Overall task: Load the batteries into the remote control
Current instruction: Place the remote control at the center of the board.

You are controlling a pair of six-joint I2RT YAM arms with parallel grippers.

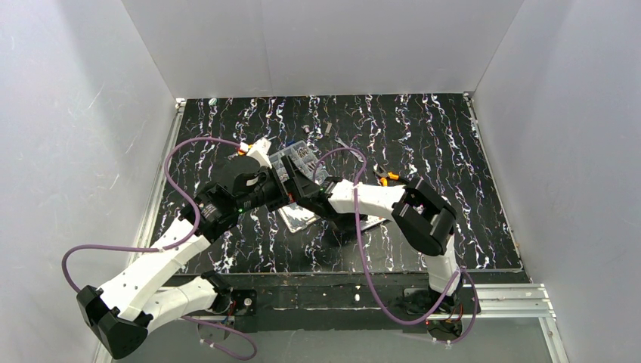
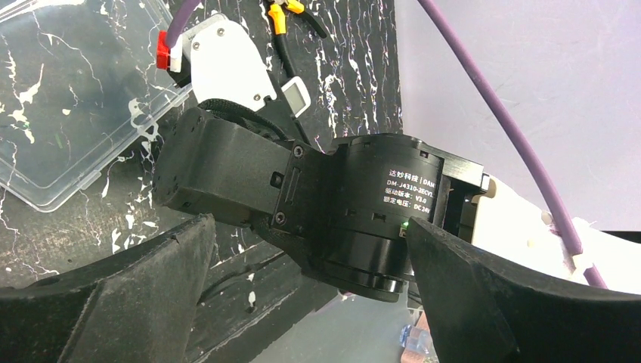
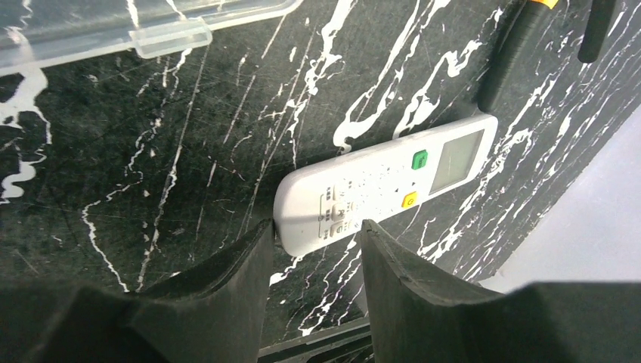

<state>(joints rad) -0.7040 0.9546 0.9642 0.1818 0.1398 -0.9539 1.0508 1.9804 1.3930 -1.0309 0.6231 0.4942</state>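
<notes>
The remote control is a slim white bar lying flat on the black marbled table, buttons and greyish window facing up. My right gripper is open just above its near end, with a fingertip at each side of that end and bare table showing between the fingers. My left gripper is wide open and holds nothing. It faces the right arm's black wrist motor, and past that motor I see the remote control's window end. I cannot make out the batteries in any view. From above, the crossed wrists hide only part of the remote control.
A clear plastic box lies close on the left, and its edge shows past the remote. Orange-handled pliers lie right of the arms, close to the remote's window end. Purple cables loop over the table. White walls enclose three sides.
</notes>
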